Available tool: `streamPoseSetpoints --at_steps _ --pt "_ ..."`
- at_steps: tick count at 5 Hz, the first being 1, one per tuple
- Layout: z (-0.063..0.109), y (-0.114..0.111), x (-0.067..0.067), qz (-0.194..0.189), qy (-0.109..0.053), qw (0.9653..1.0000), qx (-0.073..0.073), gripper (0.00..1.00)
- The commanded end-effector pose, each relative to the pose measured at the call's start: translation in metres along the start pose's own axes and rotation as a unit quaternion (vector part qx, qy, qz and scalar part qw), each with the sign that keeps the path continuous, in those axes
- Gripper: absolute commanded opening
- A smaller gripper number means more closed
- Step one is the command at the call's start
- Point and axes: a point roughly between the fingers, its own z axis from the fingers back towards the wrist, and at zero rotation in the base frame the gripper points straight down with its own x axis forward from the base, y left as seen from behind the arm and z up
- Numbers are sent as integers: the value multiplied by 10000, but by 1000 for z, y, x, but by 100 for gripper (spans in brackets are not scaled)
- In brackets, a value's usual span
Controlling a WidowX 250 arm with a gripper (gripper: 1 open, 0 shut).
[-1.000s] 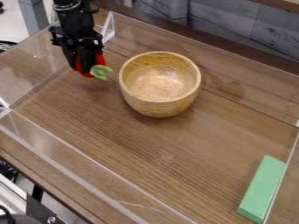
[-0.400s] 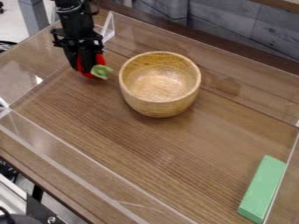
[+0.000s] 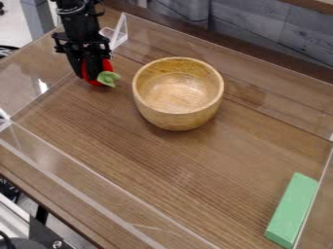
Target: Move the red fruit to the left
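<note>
Since a second ago I've nudged the red fruit [image 3: 103, 75] further left of the bowl [image 3: 178, 92]; jaws clamped on it, nearly there.

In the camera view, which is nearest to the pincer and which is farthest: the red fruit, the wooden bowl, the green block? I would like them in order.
1. red fruit: held in the shut pincer, far left corner.
2. wooden bowl: beside it to the right, mid-table.
3. green block: near right corner, farthest.
</note>
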Motion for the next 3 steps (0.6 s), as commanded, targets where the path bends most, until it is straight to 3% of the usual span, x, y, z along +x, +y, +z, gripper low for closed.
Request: streamPoseSetpoints --at_steps 1,3 --pt "21 6 9 41 -268 9995 138 100" --pt "34 7 12 54 -337 9993 133 100"
